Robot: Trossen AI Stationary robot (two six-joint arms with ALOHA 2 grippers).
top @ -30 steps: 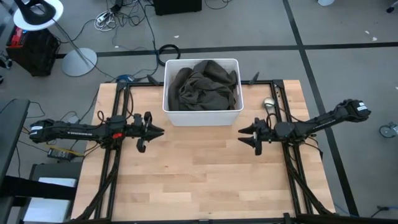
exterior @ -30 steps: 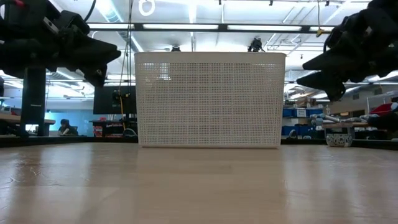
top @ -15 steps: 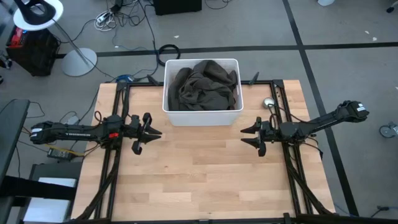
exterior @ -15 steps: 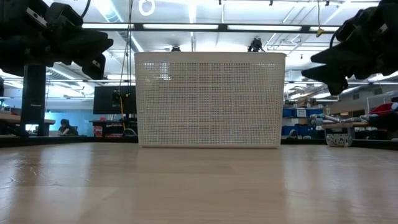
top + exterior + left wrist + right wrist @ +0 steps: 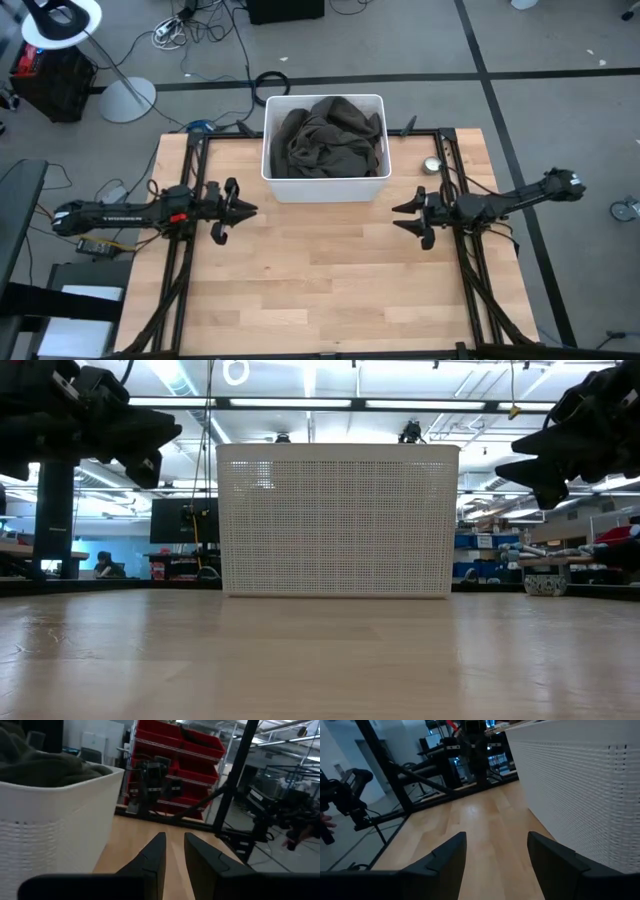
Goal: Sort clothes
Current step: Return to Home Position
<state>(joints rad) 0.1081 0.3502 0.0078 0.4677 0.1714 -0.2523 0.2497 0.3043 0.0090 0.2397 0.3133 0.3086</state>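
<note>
A large olive-green garment point(image 5: 325, 140) lies heaped in the white perforated bin point(image 5: 325, 190) at the middle of the table's far edge; it also shows over the bin's rim in the left wrist view point(image 5: 45, 767). The pink, black, beige-tan and teal garments are hidden or out of view. My left gripper point(image 5: 252, 210) hovers left of the bin's near corner, pointing right, with only a narrow gap between its fingers point(image 5: 172, 840). My right gripper point(image 5: 397, 215) hovers right of the bin, pointing left, open point(image 5: 496, 837). Both are empty.
The bin's wall point(image 5: 338, 520) stands on the wooden tabletop point(image 5: 320, 280). A small round metal thing point(image 5: 432, 165) lies at the table's far right. Black frame rails point(image 5: 185, 260) run along the left and right sides.
My left gripper has drawn back a little toward the table's left edge, and my right gripper toward the right edge, both away from the bin. The garment and the bin have stayed where they were.
</note>
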